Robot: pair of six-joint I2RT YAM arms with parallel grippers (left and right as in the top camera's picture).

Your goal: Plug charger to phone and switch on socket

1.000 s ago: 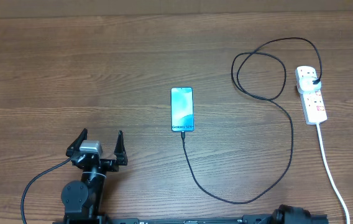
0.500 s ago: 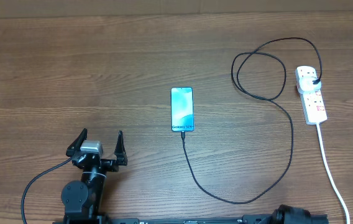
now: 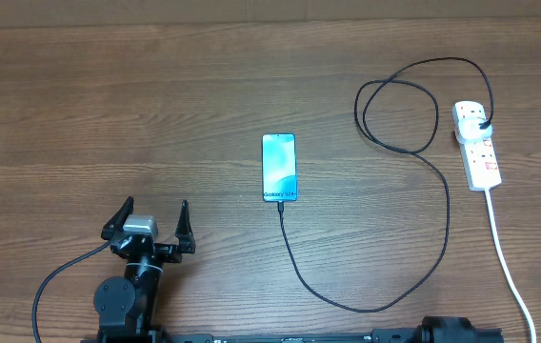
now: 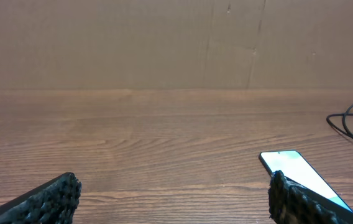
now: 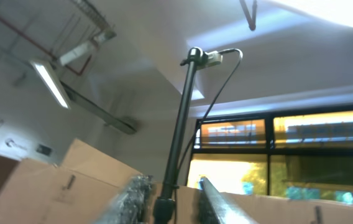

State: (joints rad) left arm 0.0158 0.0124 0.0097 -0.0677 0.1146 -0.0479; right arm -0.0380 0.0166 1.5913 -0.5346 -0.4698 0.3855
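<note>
The phone (image 3: 279,168) lies flat mid-table, its cyan screen lit; it also shows at the right of the left wrist view (image 4: 294,167). The charger (image 3: 439,233), a thin black cable, runs from the phone's near end, curves right, loops, and ends in a plug head (image 3: 481,124) seated in the socket (image 3: 480,157), a white power strip at far right. My left gripper (image 3: 151,219) stands open near the front left, with nothing between its fingers (image 4: 175,186). My right gripper (image 5: 172,183) points up at the ceiling, its blurred fingers a little apart and holding nothing.
The strip's thick white cord (image 3: 507,262) runs to the front right edge. The right arm's base (image 3: 456,331) sits at the bottom edge. A cardboard wall (image 4: 164,43) backs the table. A camera pole (image 5: 179,124) rises in the right wrist view.
</note>
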